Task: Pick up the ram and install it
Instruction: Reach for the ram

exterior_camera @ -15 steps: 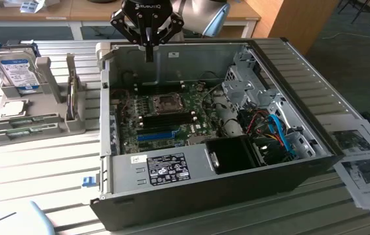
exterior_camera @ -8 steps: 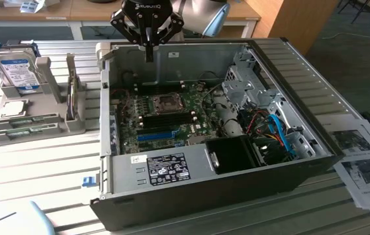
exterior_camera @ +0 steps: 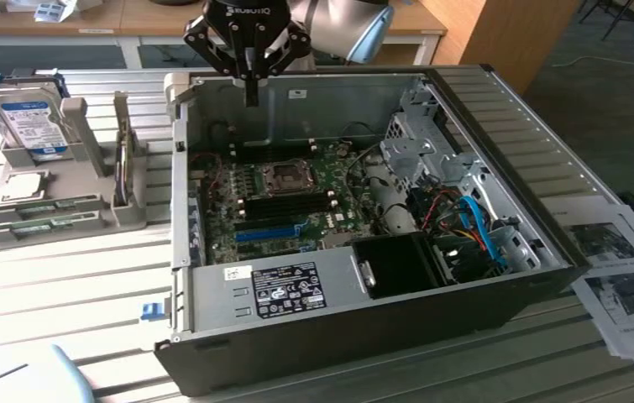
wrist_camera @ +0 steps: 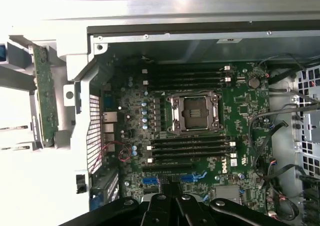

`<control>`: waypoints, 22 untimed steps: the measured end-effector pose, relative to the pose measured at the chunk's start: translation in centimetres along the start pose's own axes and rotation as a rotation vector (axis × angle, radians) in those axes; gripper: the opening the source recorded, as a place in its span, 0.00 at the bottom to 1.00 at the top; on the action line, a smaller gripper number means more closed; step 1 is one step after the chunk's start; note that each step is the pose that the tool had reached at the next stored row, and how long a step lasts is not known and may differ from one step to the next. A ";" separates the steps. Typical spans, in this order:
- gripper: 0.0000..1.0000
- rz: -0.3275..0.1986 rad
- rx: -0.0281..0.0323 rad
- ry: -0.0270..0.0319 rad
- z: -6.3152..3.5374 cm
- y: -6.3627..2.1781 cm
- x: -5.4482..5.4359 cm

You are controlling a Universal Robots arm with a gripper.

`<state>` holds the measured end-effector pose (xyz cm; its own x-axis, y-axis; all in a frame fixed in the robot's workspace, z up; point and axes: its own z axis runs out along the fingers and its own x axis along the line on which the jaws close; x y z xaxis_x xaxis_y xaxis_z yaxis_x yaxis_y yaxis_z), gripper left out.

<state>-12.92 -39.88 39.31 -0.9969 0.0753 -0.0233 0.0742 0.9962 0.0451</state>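
The fingers (exterior_camera: 252,84) are pressed together with nothing between them. They hang above the rear edge of the open computer case (exterior_camera: 541,252), over the motherboard (exterior_camera: 294,197) and well clear of it.

The ram (exterior_camera: 124,172) is not in the case. It stands on edge in a grey holder (exterior_camera: 126,214) on the tabletop (exterior_camera: 59,277), just outside the case wall on the exterior view's left. From the fingers it lies to that left, across the wall and lower down.

In the wrist view it shows as two thin strips at the left edge, with their long axes running roughly at right angles to the case's side wall. A taller green card stands upright in the tray beside it, but that one is not the ram.
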 end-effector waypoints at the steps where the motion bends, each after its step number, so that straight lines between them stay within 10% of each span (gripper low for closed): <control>1: 0.09 0.000 0.0000 0.0000 0.00 -0.01 0.2; 22: 0.09 0.000 0.0000 -0.0001 -0.04 -0.38 5.1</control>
<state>-18.01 -39.88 39.22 -0.9969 0.0753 -0.0234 0.0742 0.9962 0.0451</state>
